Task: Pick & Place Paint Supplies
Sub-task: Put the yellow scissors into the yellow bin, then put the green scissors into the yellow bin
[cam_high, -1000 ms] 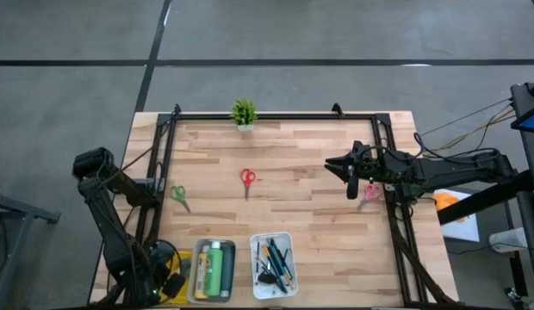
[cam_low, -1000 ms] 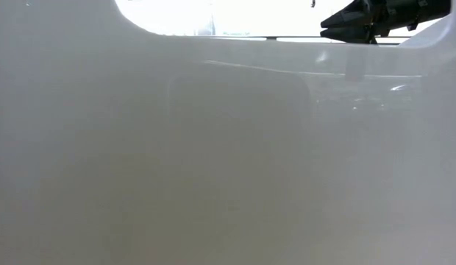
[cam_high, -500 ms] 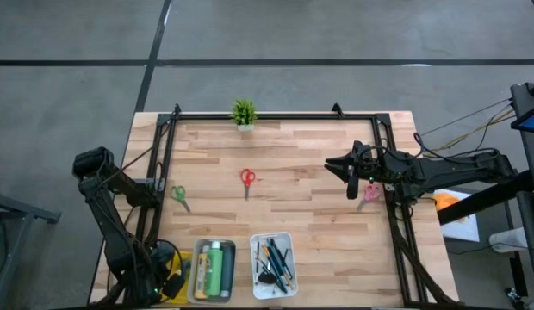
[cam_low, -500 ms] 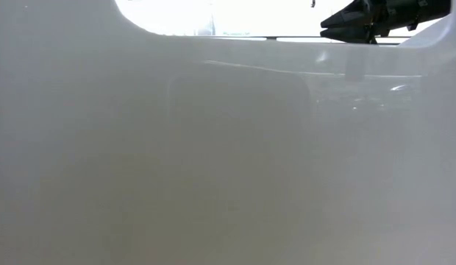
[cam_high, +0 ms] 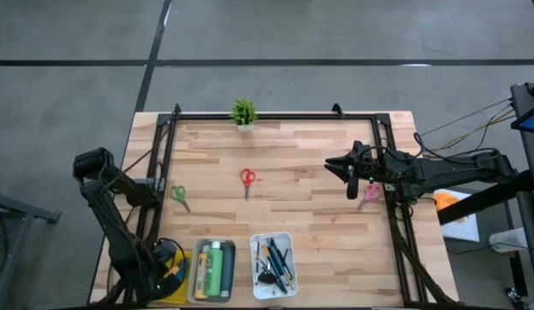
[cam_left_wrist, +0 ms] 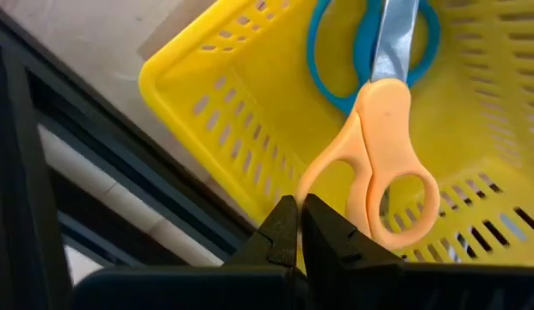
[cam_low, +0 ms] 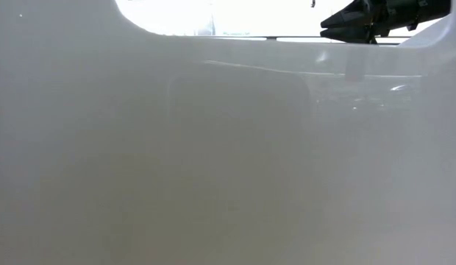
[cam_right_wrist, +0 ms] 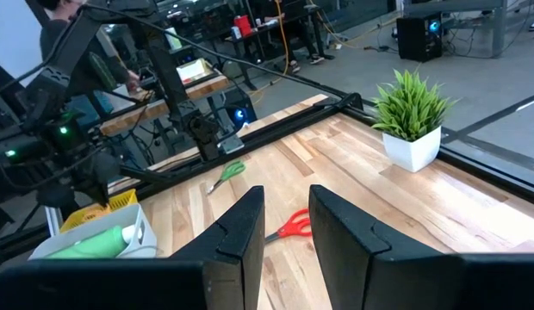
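Note:
My left gripper (cam_high: 166, 274) (cam_left_wrist: 299, 226) hangs over the yellow tray (cam_left_wrist: 207, 95) at the table's near left corner, pointing down, shut on orange-handled scissors (cam_left_wrist: 383, 129). Blue-handled scissors (cam_left_wrist: 336, 77) lie in that tray beneath them. Green scissors (cam_high: 180, 197) and red scissors (cam_high: 247, 180) lie flat on the wood. Pink scissors (cam_high: 369, 193) lie at the right, just beside my right gripper (cam_high: 350, 178) (cam_right_wrist: 284, 224), which stands open and level above the table with nothing between its fingers. My left gripper pinches the rim of the orange scissors' larger handle loop (cam_left_wrist: 312, 179) between its two fingertips, coming from above. The scissors hang below the fingers, blades down, over the blue scissors in the yellow tray. Whether the blade tip rests on anything, I cannot tell.
A grey tray (cam_high: 213, 271) holds a green, a yellow and a dark blue bottle, and a white tray (cam_high: 273, 264) beside it holds brushes and pencils, both at the near edge. A small potted plant (cam_high: 244, 113) stands at the far edge. A black frame (cam_high: 276, 115) borders the table. A pale surface fills the low view.
My left gripper has sunk toward the yellow tray with the orange scissors, and its wrist has rolled a little. My right arm has kept still.

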### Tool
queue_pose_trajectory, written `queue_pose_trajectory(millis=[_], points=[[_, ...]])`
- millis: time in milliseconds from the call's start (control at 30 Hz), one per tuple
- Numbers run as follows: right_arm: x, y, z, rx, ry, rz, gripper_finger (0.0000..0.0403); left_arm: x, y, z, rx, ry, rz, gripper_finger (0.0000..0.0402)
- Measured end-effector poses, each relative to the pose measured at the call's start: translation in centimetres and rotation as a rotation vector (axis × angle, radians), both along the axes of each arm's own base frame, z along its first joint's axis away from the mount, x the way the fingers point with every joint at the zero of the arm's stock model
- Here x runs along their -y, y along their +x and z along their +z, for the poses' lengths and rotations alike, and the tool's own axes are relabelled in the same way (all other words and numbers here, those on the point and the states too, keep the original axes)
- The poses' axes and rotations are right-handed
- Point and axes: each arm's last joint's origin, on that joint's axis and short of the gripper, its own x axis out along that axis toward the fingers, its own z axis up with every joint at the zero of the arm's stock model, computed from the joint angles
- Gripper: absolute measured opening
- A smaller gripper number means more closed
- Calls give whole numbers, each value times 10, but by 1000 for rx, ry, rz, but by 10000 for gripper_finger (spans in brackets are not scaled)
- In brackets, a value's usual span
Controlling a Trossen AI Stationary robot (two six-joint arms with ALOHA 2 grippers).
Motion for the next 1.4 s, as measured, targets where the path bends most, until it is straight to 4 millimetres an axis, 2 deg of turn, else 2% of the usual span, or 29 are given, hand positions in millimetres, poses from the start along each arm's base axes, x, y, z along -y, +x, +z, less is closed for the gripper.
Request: queue_pose_trajectory(millis=[767, 1133, 1267, 1400], points=[[0, 0, 0, 0, 0, 0, 93, 0, 0, 3, 26, -24, -4, 10], [0, 0, 0, 0, 0, 0, 93, -1, 1, 8, 68, -39, 3, 72], [0, 0, 0, 0, 0, 0, 93, -3, 1, 13, 76, -62, 20, 78], [0, 0, 0, 0, 0, 0, 93, -12, 1, 27, 84, -97, 77, 78]])
